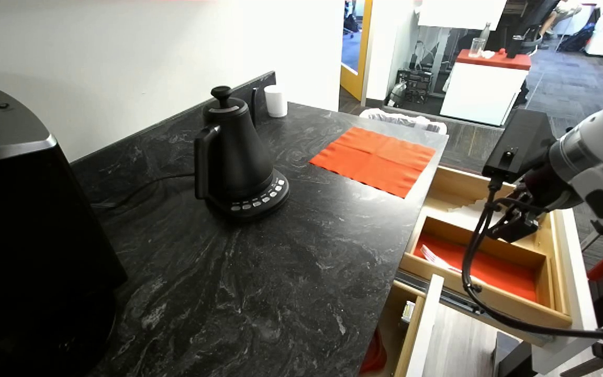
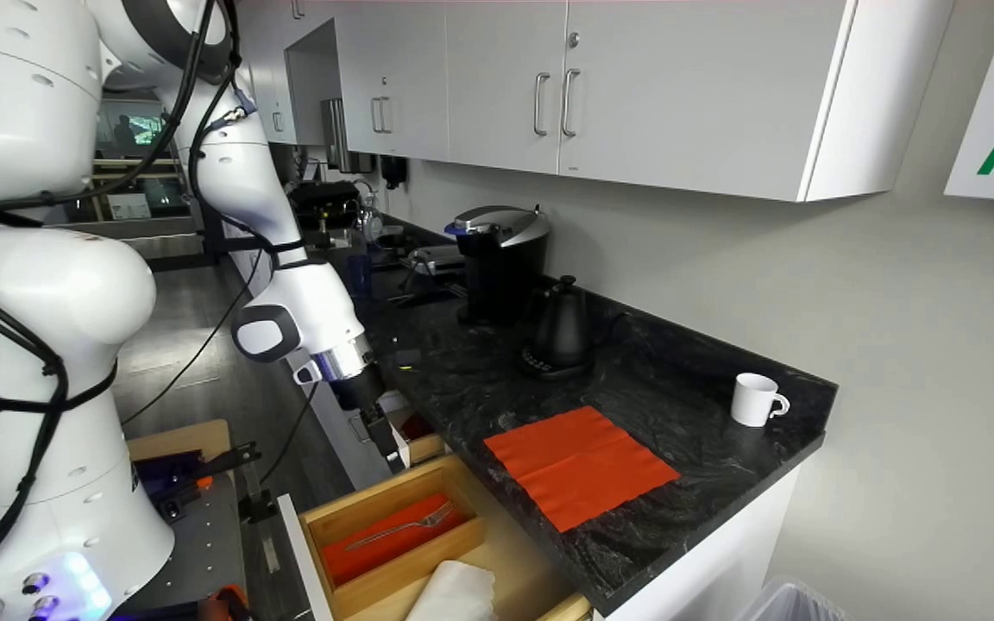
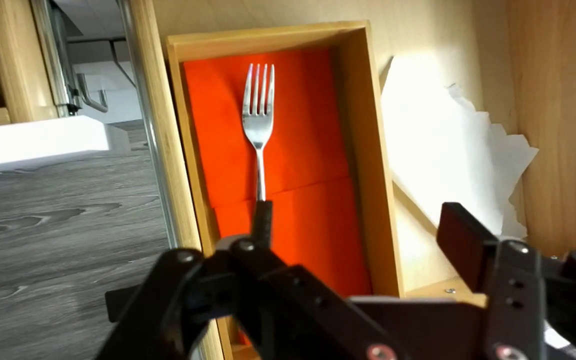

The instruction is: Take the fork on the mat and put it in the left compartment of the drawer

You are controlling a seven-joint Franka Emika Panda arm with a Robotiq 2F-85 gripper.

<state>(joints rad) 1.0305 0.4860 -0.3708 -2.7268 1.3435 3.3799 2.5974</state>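
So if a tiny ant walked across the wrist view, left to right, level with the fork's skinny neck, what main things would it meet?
The white drawer front → the metal rail → the drawer's left wall → the fork → the ragged white sheet → the drawer's right wall.

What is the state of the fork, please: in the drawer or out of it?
In: the wrist view shows the fork lying on the orange-red lining of the left compartment, within the drawer.

Pale glare on countertop [image 1: 380, 222]; in wrist view, white sheet [image 3: 433, 140] washed out, tool [image 3: 358, 220] slightly soft
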